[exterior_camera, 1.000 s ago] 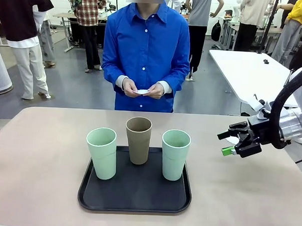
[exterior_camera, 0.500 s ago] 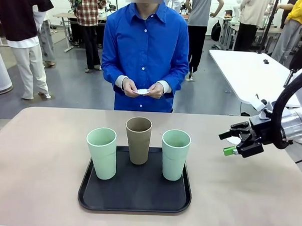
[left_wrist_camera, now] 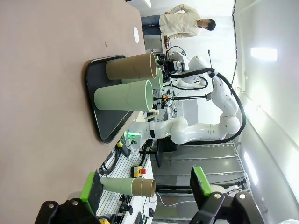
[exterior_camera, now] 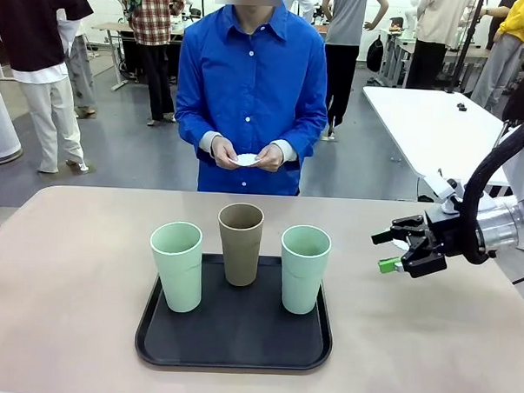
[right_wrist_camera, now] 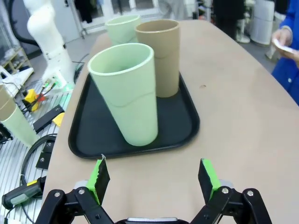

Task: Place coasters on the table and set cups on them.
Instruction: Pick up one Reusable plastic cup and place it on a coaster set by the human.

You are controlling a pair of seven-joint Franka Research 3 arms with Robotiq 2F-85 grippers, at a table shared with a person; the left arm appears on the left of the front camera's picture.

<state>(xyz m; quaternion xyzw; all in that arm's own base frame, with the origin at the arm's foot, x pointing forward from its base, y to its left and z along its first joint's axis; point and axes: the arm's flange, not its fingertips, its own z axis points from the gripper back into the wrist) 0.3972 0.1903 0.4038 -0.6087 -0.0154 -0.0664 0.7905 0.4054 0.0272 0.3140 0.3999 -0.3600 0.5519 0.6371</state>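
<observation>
Three cups stand on a black tray (exterior_camera: 233,345) on the beige table (exterior_camera: 68,266): a mint one (exterior_camera: 176,267) at left, the olive-brown one (exterior_camera: 241,243) behind the middle, a mint one (exterior_camera: 304,268) at right. The person across the table holds the white coasters (exterior_camera: 246,159) in both hands. My right gripper (exterior_camera: 390,252) hovers open above the table, right of the tray, fingers pointing at the right mint cup (right_wrist_camera: 126,93); its wrist view has the gripper (right_wrist_camera: 154,179) open, the olive cup (right_wrist_camera: 161,56) behind. My left gripper (left_wrist_camera: 147,189) is open, far from the cups (left_wrist_camera: 124,95).
A white rectangular table (exterior_camera: 430,125) stands behind at the right, and other people stand farther back. Spare stacked cups (left_wrist_camera: 126,185) sit off the table's edge near the left arm's base (right_wrist_camera: 44,28). Bare tabletop lies on both sides of the tray.
My right gripper has moved slightly left, closer to the tray. The cups and the person's hands have not moved.
</observation>
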